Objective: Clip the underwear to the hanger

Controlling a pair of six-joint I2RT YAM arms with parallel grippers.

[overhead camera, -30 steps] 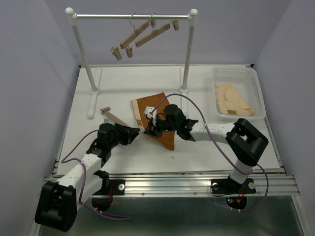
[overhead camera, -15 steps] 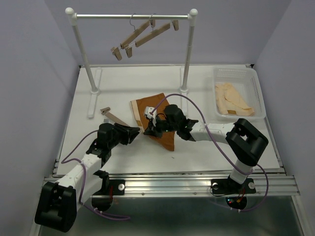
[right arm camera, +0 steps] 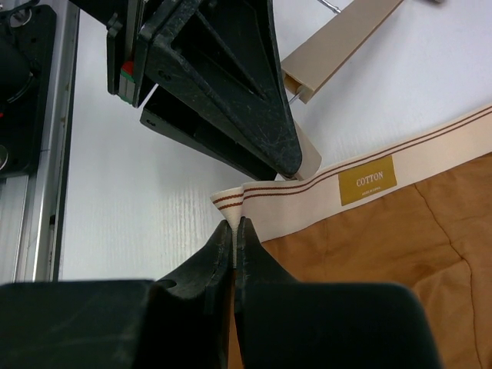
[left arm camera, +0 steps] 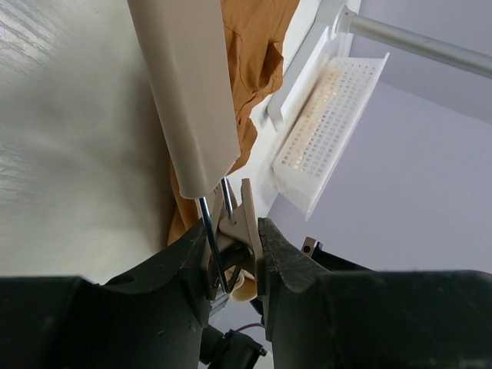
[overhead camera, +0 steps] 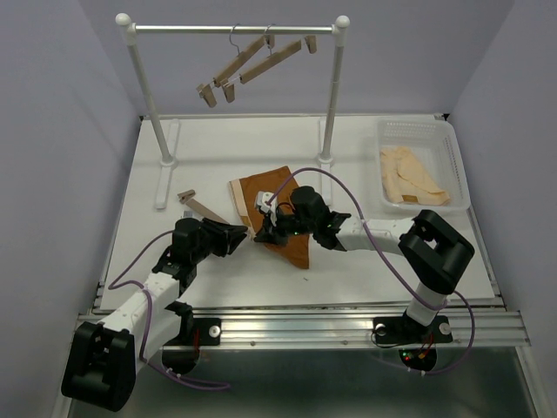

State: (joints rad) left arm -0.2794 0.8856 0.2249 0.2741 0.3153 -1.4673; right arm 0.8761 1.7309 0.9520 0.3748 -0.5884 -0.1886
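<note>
The rust-brown underwear (overhead camera: 277, 185) lies at the table's middle, its pale waistband (right arm camera: 307, 204) bearing a COTTON label. My right gripper (right arm camera: 233, 231) is shut on the waistband's corner, which stands lifted off the table. The wooden hanger (overhead camera: 202, 206) lies just left of the garment, and its bar (left arm camera: 184, 84) runs away from my left gripper (left arm camera: 234, 250). That gripper is shut on the hanger's end clip (left arm camera: 244, 223), squeezing it. In the right wrist view the left gripper's fingers (right arm camera: 231, 100) hold the clip right at the waistband's edge. The two grippers (overhead camera: 251, 233) meet there.
A white clothes rack (overhead camera: 233, 29) at the back carries two more wooden hangers (overhead camera: 252, 61). A white basket (overhead camera: 418, 131) at the right rear holds cream garments (overhead camera: 409, 178). The rack's feet (overhead camera: 165, 170) stand behind the underwear, one to each side.
The right gripper has edged slightly left with the waistband corner, closer to the left gripper. The left arm and the hanger have stayed put.
</note>
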